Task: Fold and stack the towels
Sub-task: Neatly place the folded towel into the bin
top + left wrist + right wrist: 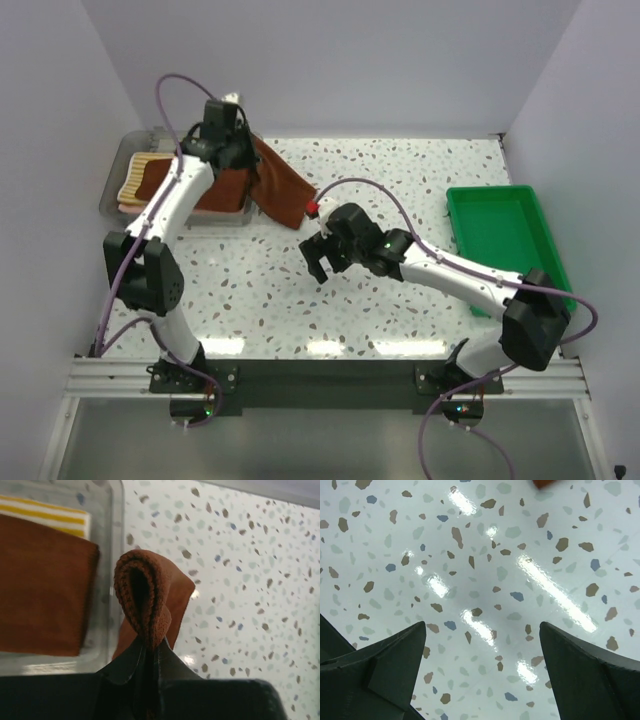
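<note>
A robotics lab test cell. Plain white walls (330, 60) box in a speckled bench (400, 300) on the left, right and far sides. Two white robot arms (170, 210) trailing purple cables (385, 200) are bolted to an aluminium rail (330, 375) at its near edge.

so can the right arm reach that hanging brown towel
Probably yes: the right gripper is open, and only bare table lies between it and the brown towel hanging from the left gripper.

White arm links (455, 270), black joints (150, 275), looping purple cables (347, 181), black wedge-shaped fingers (585, 675), green base lights (205, 409).
</note>
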`<state>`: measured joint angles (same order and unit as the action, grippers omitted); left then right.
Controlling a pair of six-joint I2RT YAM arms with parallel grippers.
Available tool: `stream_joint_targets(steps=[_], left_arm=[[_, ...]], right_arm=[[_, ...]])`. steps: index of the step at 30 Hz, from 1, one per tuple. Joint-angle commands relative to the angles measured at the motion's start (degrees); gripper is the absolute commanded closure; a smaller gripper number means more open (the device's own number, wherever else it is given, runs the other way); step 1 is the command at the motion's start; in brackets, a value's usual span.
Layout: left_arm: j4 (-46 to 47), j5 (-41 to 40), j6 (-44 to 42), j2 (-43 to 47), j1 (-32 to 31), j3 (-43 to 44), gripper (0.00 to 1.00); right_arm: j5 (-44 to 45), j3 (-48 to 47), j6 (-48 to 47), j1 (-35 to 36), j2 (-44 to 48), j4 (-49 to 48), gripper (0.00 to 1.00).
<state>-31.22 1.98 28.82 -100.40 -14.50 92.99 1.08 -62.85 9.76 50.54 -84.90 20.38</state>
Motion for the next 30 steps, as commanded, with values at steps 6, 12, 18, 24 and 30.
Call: stream_joint_targets(steps=[6,12,18,24,30], left_arm=[[-23.9,-10.1,-20.2,-12.4,9.1,24.0,1.0],[-26.1,-11.7,-27.8,-17.6,12.2,29.9,1.0],[-25.8,-15.3,-32.1,-20.0,14.5,32.8,1.0],[-19.1,-14.0,-35.8,-19.4,18.4,32.7,1.0],[-17.5,-16.4,-39.5,-19.7,19.3,31.3,1.0]], right_arm=[[2.9,-2.2,-5.4,-0.6,1.1,9.8,0.01],[3.9,-5.0,-8.4,-0.8,-0.4,12.5,0.01],[3.7,-6.0,-8.1,-1.0,-2.1,13.1,0.01],[4.2,-8.6,-8.4,-0.9,-4.5,14.5,0.01],[4.6,-10.6,-8.2,-1.0,-6.2,15.7,0.02]])
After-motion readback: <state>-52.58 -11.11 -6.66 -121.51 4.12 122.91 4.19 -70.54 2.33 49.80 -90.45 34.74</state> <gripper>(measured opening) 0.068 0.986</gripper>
